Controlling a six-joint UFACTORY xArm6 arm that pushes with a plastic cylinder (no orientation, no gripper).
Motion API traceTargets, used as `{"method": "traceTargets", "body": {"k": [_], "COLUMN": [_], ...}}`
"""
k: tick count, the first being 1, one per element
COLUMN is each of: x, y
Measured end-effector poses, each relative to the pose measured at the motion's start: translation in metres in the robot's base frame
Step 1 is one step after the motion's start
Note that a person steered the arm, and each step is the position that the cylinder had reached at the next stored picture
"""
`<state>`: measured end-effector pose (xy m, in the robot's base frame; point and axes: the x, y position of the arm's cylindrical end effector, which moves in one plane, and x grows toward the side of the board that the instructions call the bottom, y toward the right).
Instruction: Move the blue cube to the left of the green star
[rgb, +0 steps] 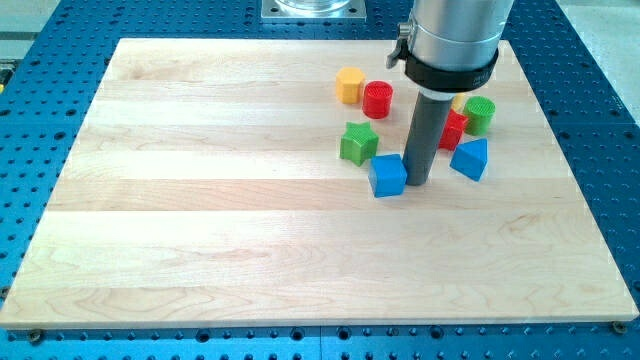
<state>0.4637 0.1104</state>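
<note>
The blue cube (387, 175) sits on the wooden board just below and to the right of the green star (358, 142). My tip (418, 183) stands right against the blue cube's right side. The rod rises from there to the arm's grey body at the view's top.
A yellow block (349, 86) and a red cylinder (378, 99) lie above the green star. To the right of the rod are a blue triangular block (470, 158), a red block (453, 131), a green cylinder (480, 115) and a sliver of a yellow block (459, 103), partly hidden.
</note>
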Motion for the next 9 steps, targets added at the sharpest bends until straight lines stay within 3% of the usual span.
{"method": "traceTargets", "body": {"k": [1,8,9], "x": [0.023,0.022,0.071], "y": [-0.040,-0.205,-0.188]}}
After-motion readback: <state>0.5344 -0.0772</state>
